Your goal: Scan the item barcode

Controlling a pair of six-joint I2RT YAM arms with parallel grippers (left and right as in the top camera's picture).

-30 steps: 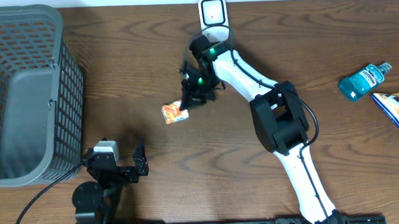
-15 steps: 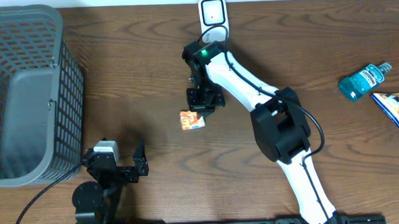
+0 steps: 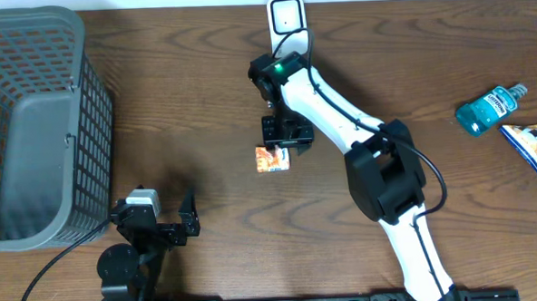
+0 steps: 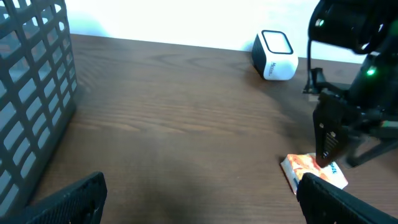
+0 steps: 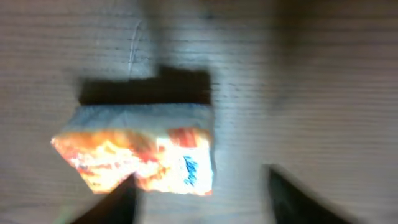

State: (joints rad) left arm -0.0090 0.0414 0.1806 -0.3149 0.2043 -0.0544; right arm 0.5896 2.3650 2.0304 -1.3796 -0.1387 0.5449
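Over the middle of the table (image 3: pixel 175 91), the right gripper (image 5: pixel 200 176) points straight down with its two fingers (image 5: pixel 115 199) spread apart and nothing pinched between them. Just beneath it the snack packet (image 3: pixel 272 158), orange and white with a touch of blue print, lies on the wood. In the blurred wrist view one dark finger crosses the packet's lower edge and the other stands clear of it to the side; whether the near finger touches it cannot be told. The right arm (image 3: pixel 339 111), white with black joints and a green light near its wrist, stretches up from the front edge of the table. Beyond the gripper, at the far edge, stands the white scanner (image 3: pixel 286 16), well apart from the packet. Near the front edge on the left sits the left gripper (image 4: pixel 202 180), its jaws wide open and empty, facing the packet and scanner. A grey mesh basket (image 3: pixel 95 122) fills the far left corner. At the right edge a blue bottle (image 3: pixel 489 107) lies on its side, with another printed packet (image 3: pixel 533 143) just beside it.
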